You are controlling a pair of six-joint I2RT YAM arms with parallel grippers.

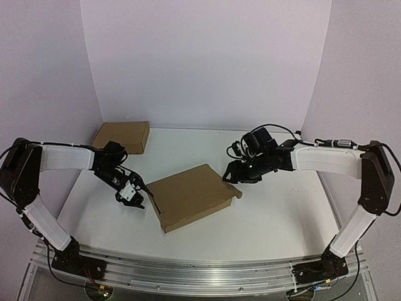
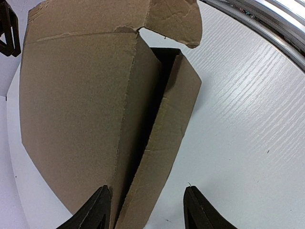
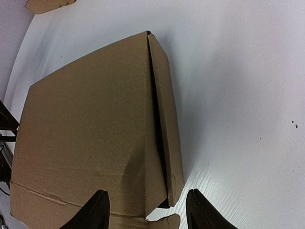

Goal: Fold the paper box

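The paper box [image 1: 191, 196] lies in the middle of the table as a shallow brown cardboard box with its lid down. My left gripper [image 1: 139, 199] is at its left end, open. In the left wrist view the lid [image 2: 81, 109] and a loose side wall [image 2: 167, 138] run between the fingers [image 2: 93, 212]; a tab [image 2: 176, 21] sticks out at the far end. My right gripper [image 1: 235, 177] is at the right end, open. In the right wrist view the lid [image 3: 86, 138] and a side wall [image 3: 167, 129] sit between the fingers [image 3: 202, 210], neither pressed.
A smaller plain cardboard box [image 1: 123, 136] rests at the back left by the wall, also at the top of the right wrist view [image 3: 47, 5]. The metal rail [image 1: 188, 276] runs along the table's near edge. White walls enclose the back and sides.
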